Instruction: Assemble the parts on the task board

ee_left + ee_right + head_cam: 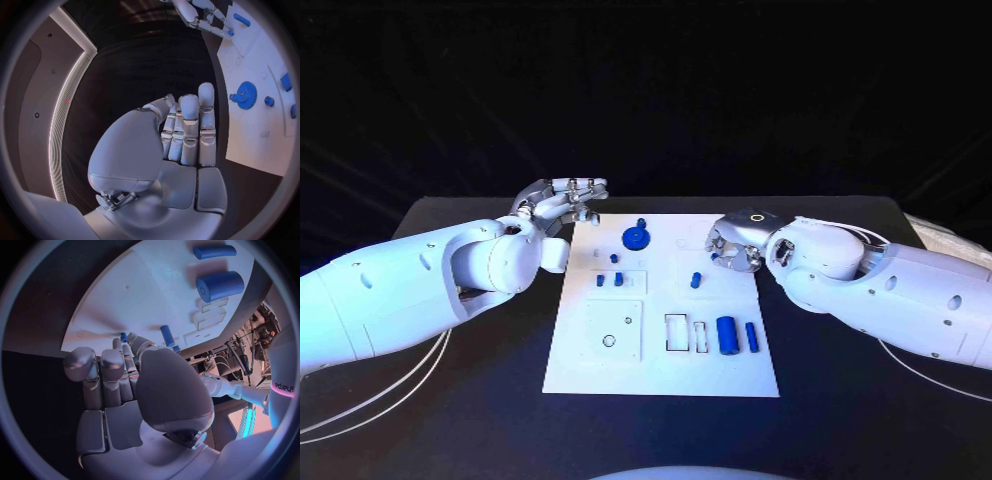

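The board (661,350) is a white rectangular plate lying flat in the middle of the black table (848,420), its long side running away from the robot. Outlined shapes mark its surface — a square panel with a small oval hole at the near left, raised white rectangular pieces near the middle. The parts are blue: a toothed gear (636,237) with a small knob stands toward the far edge, short pegs (609,281) stand in the left-middle, one peg (695,282) in the right-middle, and a thick cylinder (727,335) lies beside a thinner rod (751,337) near the front right.

The left hand (564,199) is raised off the board's far left corner, fingers straight and close together, palm empty — it holds nothing. The right hand (738,243) hovers at the board's far right edge, fingers curled inward; in the right wrist view a blue peg (167,335) shows just past the fingertips, but whether they touch or hold it I cannot tell.
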### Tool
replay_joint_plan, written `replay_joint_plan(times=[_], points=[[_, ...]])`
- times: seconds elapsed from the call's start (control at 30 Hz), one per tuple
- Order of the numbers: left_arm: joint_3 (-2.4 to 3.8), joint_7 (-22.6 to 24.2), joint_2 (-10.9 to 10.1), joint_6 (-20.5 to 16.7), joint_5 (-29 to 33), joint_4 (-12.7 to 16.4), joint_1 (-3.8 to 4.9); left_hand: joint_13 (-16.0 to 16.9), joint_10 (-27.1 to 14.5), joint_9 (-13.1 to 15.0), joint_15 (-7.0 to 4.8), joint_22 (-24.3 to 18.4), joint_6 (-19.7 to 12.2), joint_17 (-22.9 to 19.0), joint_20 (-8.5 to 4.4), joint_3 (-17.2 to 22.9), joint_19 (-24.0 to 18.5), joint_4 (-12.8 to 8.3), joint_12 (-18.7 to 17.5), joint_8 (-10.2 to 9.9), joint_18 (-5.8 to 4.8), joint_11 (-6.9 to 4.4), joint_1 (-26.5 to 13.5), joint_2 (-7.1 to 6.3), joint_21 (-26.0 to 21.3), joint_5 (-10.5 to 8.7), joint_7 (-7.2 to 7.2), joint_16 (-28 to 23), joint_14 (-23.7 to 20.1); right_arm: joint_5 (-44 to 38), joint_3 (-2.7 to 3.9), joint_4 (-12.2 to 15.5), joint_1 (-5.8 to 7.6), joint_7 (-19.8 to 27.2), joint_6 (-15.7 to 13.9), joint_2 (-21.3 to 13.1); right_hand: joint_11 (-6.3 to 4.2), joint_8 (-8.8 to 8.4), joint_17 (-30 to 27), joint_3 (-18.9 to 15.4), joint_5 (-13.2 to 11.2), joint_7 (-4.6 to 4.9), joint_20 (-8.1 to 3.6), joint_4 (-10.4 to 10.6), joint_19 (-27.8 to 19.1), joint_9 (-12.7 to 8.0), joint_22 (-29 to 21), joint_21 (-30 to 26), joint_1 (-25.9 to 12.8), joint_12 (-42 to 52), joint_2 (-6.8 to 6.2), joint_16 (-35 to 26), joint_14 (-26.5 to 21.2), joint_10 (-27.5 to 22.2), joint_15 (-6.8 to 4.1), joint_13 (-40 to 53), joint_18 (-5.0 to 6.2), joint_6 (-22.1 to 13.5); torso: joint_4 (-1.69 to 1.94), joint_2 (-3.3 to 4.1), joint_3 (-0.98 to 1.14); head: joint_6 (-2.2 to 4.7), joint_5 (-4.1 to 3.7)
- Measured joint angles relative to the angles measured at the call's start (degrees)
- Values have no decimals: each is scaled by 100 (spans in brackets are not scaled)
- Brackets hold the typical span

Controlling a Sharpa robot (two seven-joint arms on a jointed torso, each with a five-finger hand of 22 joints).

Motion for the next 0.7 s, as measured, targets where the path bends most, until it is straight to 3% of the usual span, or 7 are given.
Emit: replay_joint_plan(times=[0.2,0.7], points=[[0,33,0,20,37,55,-1,12,-51,0,1,-30,-20,-72,0,-16,0,-16,40,0,0,10,-30,31,-33,0,-20,-29,-39,-10,5,-82,-10,-3,70,49,-66,56,49,153,-54,-30,-39,-90,39,51,59,0,-33,0,33,0,6,218,-7,-67,0,213,2,-1,0,-12,1],[0,75,25,91,52,145,-3,25,-71,0,19,-68,-42,-151,0,-48,0,-15,110,0,-1,31,-30,31,-87,0,1,-73,-58,-152,48,-194,-57,-82,166,177,-108,81,194,326,-107,-86,-90,-263,132,102,183,100,-71,-57,70,162,20,484,-65,-171,0,415,-3,-4,3,-33,-3]])
